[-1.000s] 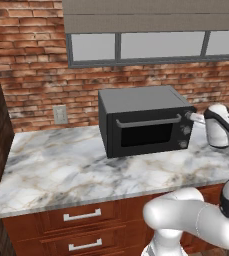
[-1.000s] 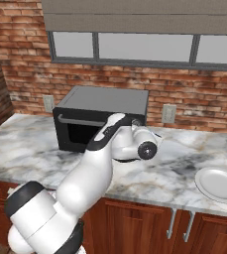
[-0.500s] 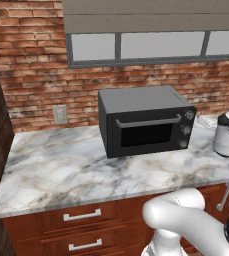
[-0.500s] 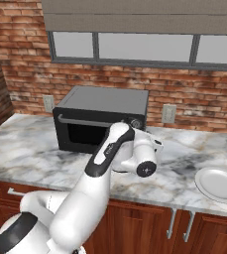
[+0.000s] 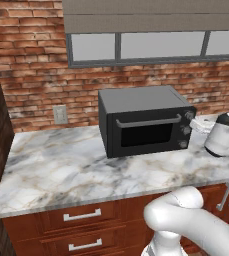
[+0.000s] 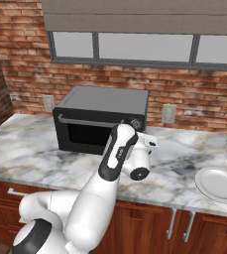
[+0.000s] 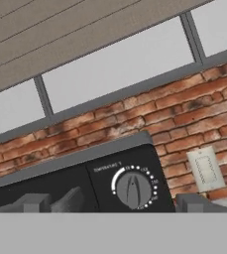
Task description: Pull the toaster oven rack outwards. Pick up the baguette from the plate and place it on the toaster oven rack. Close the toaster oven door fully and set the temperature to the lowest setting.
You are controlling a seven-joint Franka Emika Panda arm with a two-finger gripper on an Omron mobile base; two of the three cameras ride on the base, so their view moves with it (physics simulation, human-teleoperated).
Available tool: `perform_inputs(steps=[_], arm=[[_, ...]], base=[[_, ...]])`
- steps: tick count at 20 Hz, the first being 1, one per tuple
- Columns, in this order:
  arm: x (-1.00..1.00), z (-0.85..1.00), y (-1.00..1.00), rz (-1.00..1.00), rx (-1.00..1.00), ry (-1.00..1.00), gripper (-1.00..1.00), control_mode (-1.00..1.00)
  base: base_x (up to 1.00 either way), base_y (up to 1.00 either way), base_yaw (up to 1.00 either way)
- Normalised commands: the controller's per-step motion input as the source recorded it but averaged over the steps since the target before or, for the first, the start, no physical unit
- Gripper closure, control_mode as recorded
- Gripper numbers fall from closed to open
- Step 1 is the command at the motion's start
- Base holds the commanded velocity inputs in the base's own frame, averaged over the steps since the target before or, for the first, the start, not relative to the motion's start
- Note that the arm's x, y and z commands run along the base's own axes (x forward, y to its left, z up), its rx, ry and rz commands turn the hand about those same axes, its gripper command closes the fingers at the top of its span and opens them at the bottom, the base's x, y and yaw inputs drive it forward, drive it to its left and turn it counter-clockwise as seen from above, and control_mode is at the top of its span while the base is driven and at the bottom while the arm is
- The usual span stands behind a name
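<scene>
Hand view | toaster oven (image 7: pixel 75 183) cut off below top knob (image 7: pixel 133 189) | pincer (image 7: pixel 110 203) wide open, empty

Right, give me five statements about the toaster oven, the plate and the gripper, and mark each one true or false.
1. The toaster oven door is shut. True.
2. A baguette lies on the plate. False: the plate is bare.
3. The gripper is by the toaster oven's knob side. True.
4. The gripper is shut on the door handle. False: it is open, holding nothing.
5. In the hand view a round knob sits ahead of the gripper. True.
</scene>
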Motion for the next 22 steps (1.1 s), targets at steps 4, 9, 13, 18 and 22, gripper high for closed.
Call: perform_inputs(steps=[4,9,13,18,22], arm=[[0.32,0.14,-0.02,-0.05,-0.16,0.03,-1.00,-1.00],[0.04,0.05,-0.36,-0.02,-0.02,0.00,-1.00,-1.00],[0.00,0.00,-0.26,0.01,0.00,-0.06,-1.00,-1.00],[0.00,0.00,-0.27,0.04,-0.06,-0.01,-1.00,-1.00],[0.00,0.00,-0.01,0.02,-0.27,0.00,-1.00,-1.00]], base=[[0.00,0.00,0.00],[0.00,0.00,0.00],[0.00,0.00,0.00],[0.00,0.00,0.00],[0.00,0.00,0.00]])
